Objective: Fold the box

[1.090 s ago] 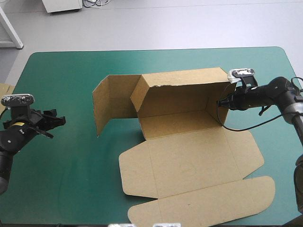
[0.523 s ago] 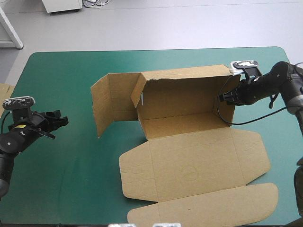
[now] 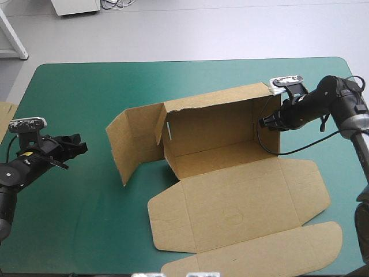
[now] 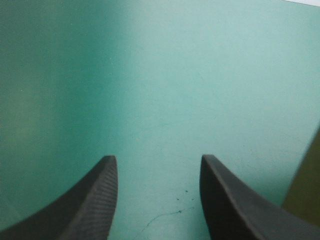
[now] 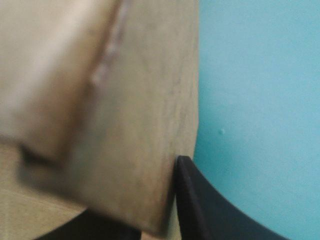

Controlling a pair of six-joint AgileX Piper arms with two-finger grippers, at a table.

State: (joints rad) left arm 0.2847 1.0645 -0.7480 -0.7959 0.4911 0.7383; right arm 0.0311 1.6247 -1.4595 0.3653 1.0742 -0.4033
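Observation:
The brown box [image 3: 213, 124] stands mid-table with its long back wall raised. A side flap [image 3: 130, 141] swings out toward the left, and the lid panel [image 3: 242, 202] lies flat toward the near edge. My right gripper [image 3: 266, 122] is at the box's right end, opening around that end wall. In the right wrist view the brown board [image 5: 100, 100] runs between my right gripper's [image 5: 150, 210] black fingers [image 5: 192, 200]. My left gripper [image 3: 79, 148] hovers low near the left edge, well apart from the flap. It is open [image 4: 157, 165], with only teal-green cover between the fingers and a sliver of board [image 4: 306, 190] ahead.
An edge of more brown board [image 3: 4, 112] shows at the table's left edge. Teal-green cover [image 3: 86, 92] lies bare between my left gripper and the box, and also along the far side.
My right gripper has stayed at the end wall, and the box has turned slightly. The left gripper has crept slightly toward the box.

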